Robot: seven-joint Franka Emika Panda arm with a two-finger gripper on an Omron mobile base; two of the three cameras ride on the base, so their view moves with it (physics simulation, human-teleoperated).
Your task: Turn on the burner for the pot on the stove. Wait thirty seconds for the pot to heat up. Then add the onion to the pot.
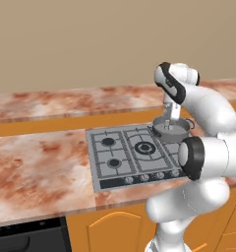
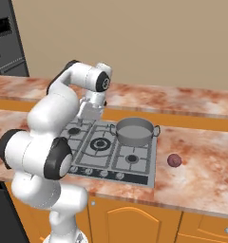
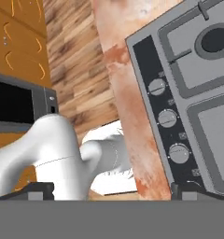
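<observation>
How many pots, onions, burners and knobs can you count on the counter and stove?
Round grey metal pot: 1
Small reddish-purple onion: 1
Black burners on the flat grey stove: 5, one presumably hidden under the pot
Small knobs along the front strip: 5
Total: 12

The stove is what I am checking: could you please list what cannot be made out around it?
- Burner under the pot: hidden by the pot in both base views, so I cannot tell whether it is lit.
- Knobs: too small to read in the base views; the hand view's edge cuts off the row.
- Right part of the stove: hidden by the arm in the left base view.
</observation>
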